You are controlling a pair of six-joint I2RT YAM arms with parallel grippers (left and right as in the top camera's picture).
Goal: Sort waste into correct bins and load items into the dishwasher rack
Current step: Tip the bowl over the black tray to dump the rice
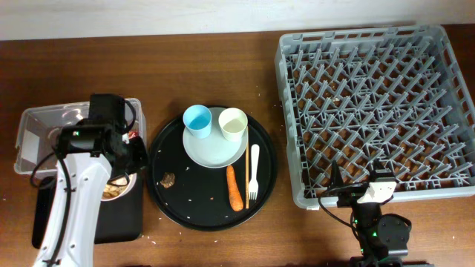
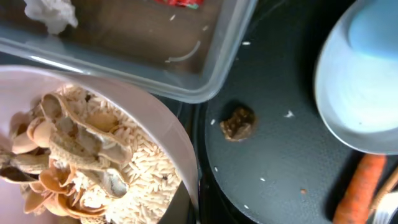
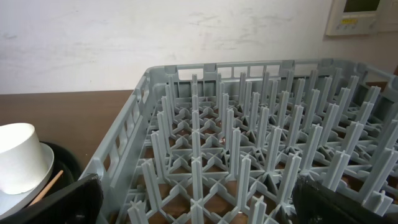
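Observation:
My left gripper (image 1: 130,154) is shut on the rim of the pinkish-white bowl (image 1: 119,185), full of beige rice and shell scraps (image 2: 93,162), over the shallow black tray (image 1: 122,219). Its fingers are hidden in the left wrist view. The clear tub (image 1: 37,133) holds white tissue (image 2: 53,12) and the red wrapper (image 2: 180,2). The pale plate (image 1: 211,147) carries the blue cup (image 1: 197,121) and cream cup (image 1: 232,124). Chopsticks (image 1: 246,174), white fork (image 1: 254,170) and carrot (image 1: 235,188) lie beside it. My right gripper (image 3: 199,205) is open and empty at the front edge of the grey rack (image 1: 378,111).
The plate, cutlery and carrot sit on a large round black tray (image 1: 178,204), which also bears a small brown scrap (image 1: 168,179) and scattered rice grains. The rack's upright pegs fill the right wrist view. Brown tabletop lies between the tray and the rack.

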